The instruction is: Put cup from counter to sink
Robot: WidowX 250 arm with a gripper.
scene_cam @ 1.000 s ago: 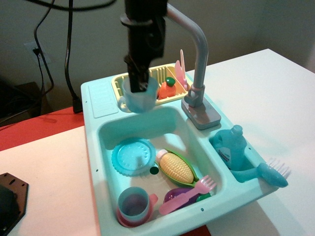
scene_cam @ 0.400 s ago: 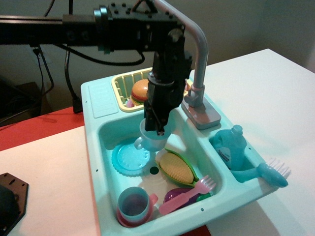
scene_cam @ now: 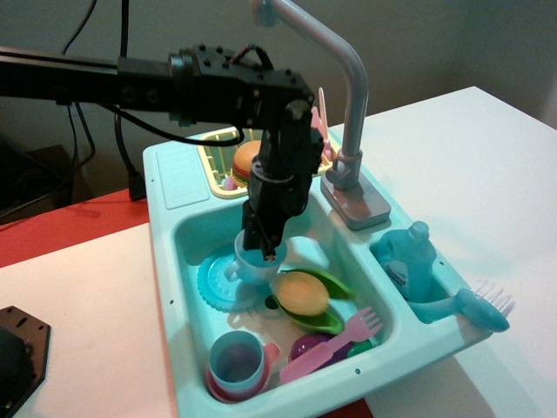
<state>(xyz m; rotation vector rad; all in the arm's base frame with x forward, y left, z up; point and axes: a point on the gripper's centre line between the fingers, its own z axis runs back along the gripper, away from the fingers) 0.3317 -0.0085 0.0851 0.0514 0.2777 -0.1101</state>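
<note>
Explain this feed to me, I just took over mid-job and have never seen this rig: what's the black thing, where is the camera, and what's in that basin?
There is one view, a fixed camera looking down at a toy sink unit from the front. The black thing is a robot arm reaching in from the left; its fingers point down into the sink, closed on the rim of the pale blue cup. The cup sits low over a round blue plate; I cannot tell if it rests on it. Also in the basin: toy corn in a green husk, a pink fork, and another blue cup on a pink saucer. The ribbed counter at the back left is bare. The grey faucet stands behind.
</note>
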